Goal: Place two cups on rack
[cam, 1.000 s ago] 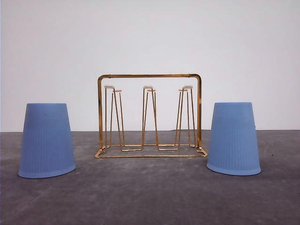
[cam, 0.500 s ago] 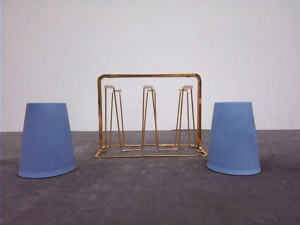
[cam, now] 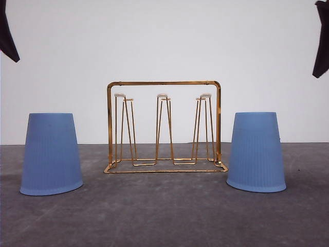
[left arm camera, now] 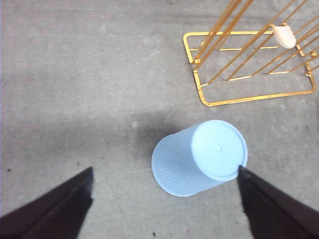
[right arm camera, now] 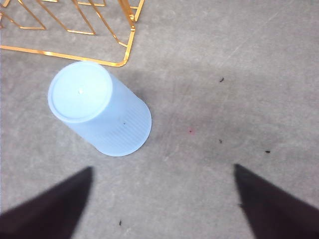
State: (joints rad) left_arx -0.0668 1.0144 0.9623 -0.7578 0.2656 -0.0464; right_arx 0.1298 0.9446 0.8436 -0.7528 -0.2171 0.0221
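- Two cups stand upside down on the counter [cam: 164,216], the left cup [cam: 51,153] and right cup [cam: 256,151] flanking the empty rack [cam: 163,127].
- Left claw [left arm camera: 164,204] and right claw [right arm camera: 162,204] hover above, both spread, holding nothing.
- Approach step: each claw likely needs to descend and straddle its cup.

A gold wire rack [cam: 163,128] stands at the middle of the grey counter [cam: 164,216], its white-tipped prongs bare. One blue cup [cam: 51,153] sits upside down to its left, another [cam: 256,151] to its right, both apart from it. Dark fingers [cam: 7,33] show at the upper left corner, another [cam: 322,41] at the upper right.
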